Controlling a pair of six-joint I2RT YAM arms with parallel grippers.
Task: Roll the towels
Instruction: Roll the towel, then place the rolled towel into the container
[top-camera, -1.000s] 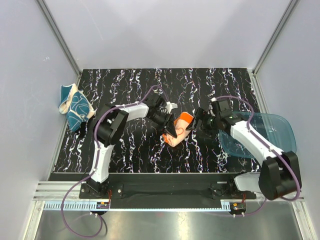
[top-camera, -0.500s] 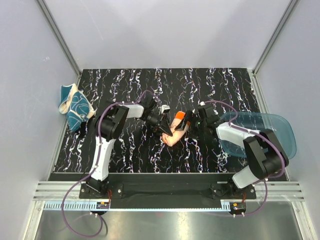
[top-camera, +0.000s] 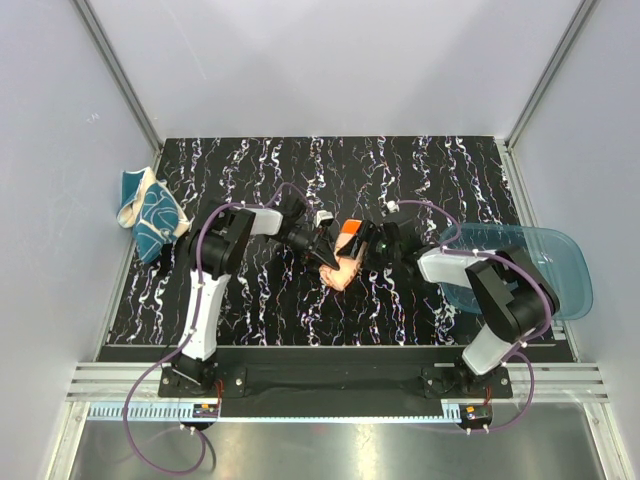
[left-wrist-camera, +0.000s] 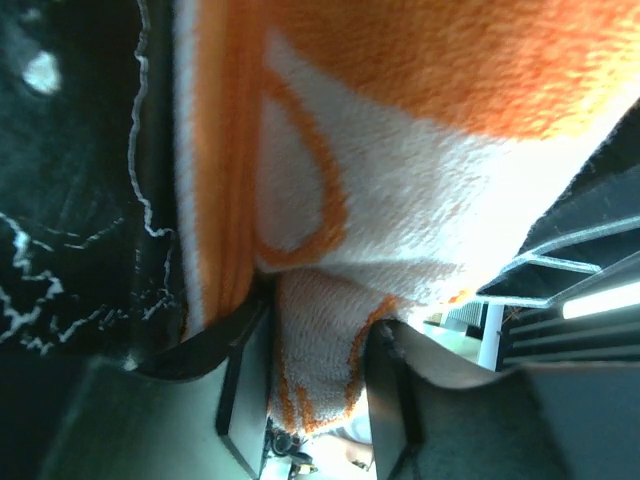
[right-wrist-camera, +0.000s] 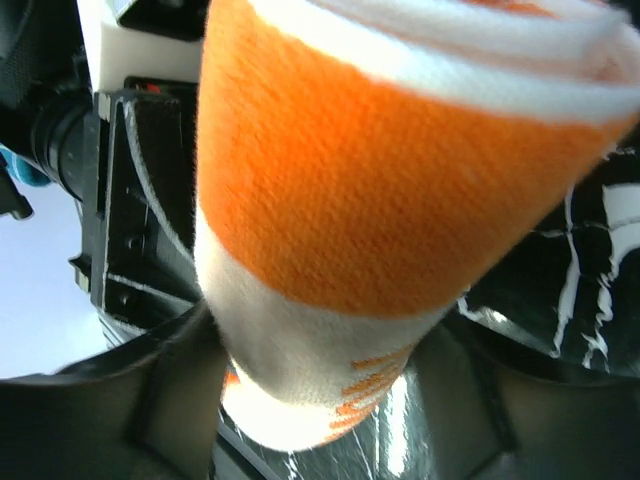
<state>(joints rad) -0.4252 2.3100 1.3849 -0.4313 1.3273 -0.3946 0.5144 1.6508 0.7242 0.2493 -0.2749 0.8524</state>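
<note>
**Orange towel held between both tools at mid-tabletop**

The black tabletop (top-camera: 250, 310) with its white marbling fills the enclosure floor. At its right edge lies a translucent blue tray (top-camera: 560, 262), partly over the side of the dark surface.

The left arm (top-camera: 205, 290) rises from its base and reaches inward to the right. The right arm (top-camera: 500, 300) bends over the near part of the tray and reaches inward to the left. The two meet near the middle of the tabletop.

The teal towel (top-camera: 150, 212) lies loosely crumpled at the far left. It sits half off the tabletop against the wall, with cream underside showing, well apart from both arms.

The orange towel (top-camera: 343, 270) is at the centre, between the two tools. It is bunched into a short roll, with its bright orange end towards the back and its peach end towards the front.

The left tool (top-camera: 322, 242) comes at it from the left. In the left wrist view a fold of the cloth passes between its fingers (left-wrist-camera: 245, 390) and touches both, so this tool is gripping the orange towel.

The right tool (top-camera: 372, 245) comes from the right. In the right wrist view the roll stands between its widely set fingers (right-wrist-camera: 170, 380) and seems to touch each. Whether they press it I cannot tell.
</note>
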